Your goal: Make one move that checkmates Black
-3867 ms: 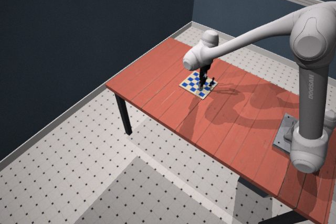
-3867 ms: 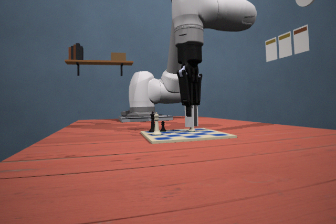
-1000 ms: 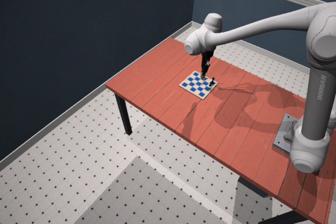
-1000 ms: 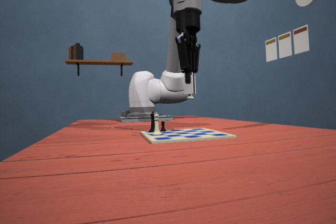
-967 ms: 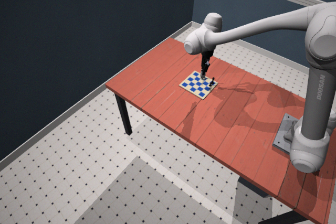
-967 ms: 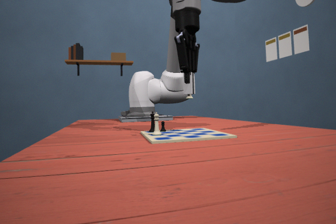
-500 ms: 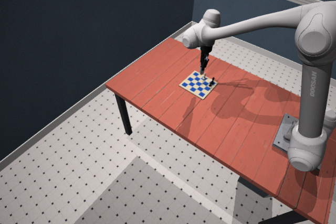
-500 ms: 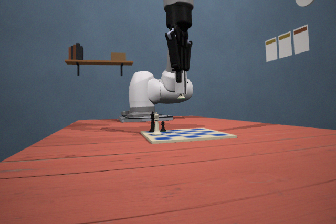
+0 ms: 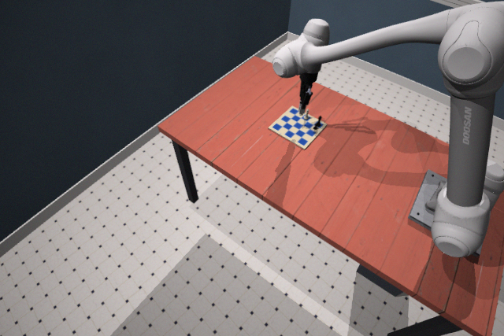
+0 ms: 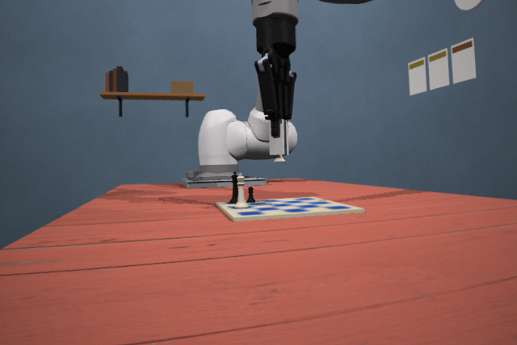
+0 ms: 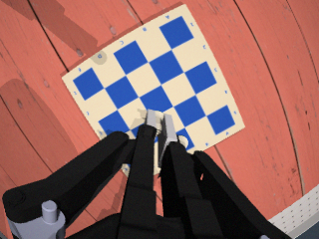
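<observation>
A small blue-and-cream chessboard [image 9: 290, 136] [image 10: 292, 210] [image 11: 155, 92] lies on the red table [image 9: 244, 149] [image 10: 250, 274]. My gripper [image 9: 302, 110] [image 10: 279, 149] [image 11: 156, 123] is shut on a white chess piece [image 10: 279, 159]. It holds the piece upright, well above the board; only the piece's base shows below the fingers. On the board stand a tall white piece [image 9: 306, 113] [image 10: 240, 196], a tall black piece [image 10: 234, 187] [image 9: 319, 120] and a small black pawn [image 10: 250, 195]. In the wrist view my fingers hide the pieces.
The arm's base plate [image 9: 425, 197] [image 10: 216, 181] is bolted to the table at the far end from the board. The table's edges drop to a tiled floor [image 9: 122, 242]. A wall shelf [image 10: 152, 95] hangs far behind.
</observation>
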Tool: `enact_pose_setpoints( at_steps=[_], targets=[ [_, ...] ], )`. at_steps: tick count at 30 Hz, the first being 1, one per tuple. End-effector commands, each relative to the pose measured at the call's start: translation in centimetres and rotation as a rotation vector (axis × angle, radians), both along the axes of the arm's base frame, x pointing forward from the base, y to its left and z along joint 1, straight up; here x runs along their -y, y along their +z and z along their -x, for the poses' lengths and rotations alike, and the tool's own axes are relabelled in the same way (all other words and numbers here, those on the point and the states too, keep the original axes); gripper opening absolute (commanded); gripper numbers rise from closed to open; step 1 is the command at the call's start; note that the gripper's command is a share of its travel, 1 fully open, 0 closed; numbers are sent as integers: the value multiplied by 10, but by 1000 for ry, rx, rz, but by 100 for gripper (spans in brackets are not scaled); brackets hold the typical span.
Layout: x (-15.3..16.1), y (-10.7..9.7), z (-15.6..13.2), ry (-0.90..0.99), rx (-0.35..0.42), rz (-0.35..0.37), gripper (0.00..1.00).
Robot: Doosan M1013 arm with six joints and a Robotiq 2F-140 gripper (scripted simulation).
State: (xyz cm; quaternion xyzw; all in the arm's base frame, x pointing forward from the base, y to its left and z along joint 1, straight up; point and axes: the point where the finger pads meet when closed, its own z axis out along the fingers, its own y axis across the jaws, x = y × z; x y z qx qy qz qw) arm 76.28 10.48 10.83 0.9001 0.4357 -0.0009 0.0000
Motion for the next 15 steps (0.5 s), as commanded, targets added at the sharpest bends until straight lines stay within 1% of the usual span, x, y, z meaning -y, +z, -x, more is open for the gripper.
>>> enact_pose_setpoints(
  at_steps=[1,2,10,15],
  targets=[
    [0,-6,0,0,0,0,0],
    [0,-6,0,0,0,0,0],
    [-1,-45,-1,0,0,0,0],
    [-1,-64,-1,0,0,0,0]
  ],
)
